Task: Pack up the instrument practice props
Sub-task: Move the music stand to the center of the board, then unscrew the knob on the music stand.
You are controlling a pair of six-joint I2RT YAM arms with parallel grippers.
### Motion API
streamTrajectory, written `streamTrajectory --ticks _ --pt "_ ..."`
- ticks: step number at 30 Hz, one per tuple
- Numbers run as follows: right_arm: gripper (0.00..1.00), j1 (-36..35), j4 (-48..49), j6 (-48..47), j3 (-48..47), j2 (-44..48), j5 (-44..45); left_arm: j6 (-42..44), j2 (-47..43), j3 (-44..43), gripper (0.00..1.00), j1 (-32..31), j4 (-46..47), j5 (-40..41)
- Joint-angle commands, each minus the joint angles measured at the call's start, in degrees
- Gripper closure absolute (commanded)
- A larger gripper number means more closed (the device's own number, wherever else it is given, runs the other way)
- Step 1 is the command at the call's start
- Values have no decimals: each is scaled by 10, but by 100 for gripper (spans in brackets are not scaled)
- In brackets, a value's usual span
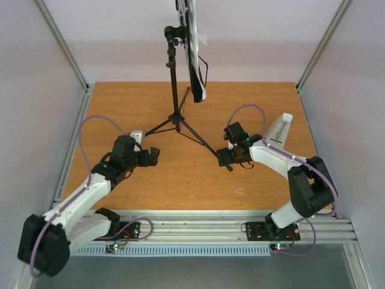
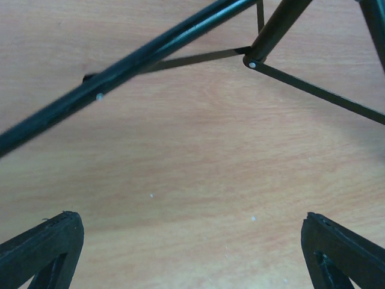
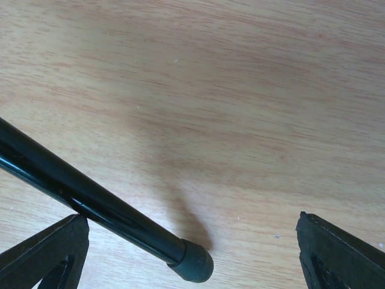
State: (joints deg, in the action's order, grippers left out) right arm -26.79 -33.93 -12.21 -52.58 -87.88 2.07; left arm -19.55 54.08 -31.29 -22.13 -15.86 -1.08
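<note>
Loosely, stand foot (image 3: pixel 191 263) between right jaws.

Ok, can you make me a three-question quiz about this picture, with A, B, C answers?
1. Where is the metronome? A) table's right side B) between the tripod legs C) on the stand's desk
2. What colour is the music stand? A) white B) red C) black
3. How is the right gripper? A) open B) shut on a leg C) shut on paper
Answers: 1 A, it sits on the table behind the right arm. 2 C, its pole and legs are black. 3 A, its fingers stand wide apart, the leg's rubber foot ungripped between them.
</note>
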Motion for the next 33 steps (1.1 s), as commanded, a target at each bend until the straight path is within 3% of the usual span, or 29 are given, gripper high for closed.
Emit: streamTrajectory --ticks 1,7,16,25,33 --pt "5 13 18 -5 -20 -5 3 96 90 -55 1 34 108 -62" --pt "5 13 24 -11 -15 6 -7 111 172 -89 2 124 209 -228" --pt "5 13 32 -13 -10 9 -15 189 258 -181 4 126 162 -271" --pt "3 13 37 -12 5 45 -61 218 321 -208 5 126 175 -295" --pt "4 11 30 -7 21 114 -120 230 350 -223 5 125 161 -257"
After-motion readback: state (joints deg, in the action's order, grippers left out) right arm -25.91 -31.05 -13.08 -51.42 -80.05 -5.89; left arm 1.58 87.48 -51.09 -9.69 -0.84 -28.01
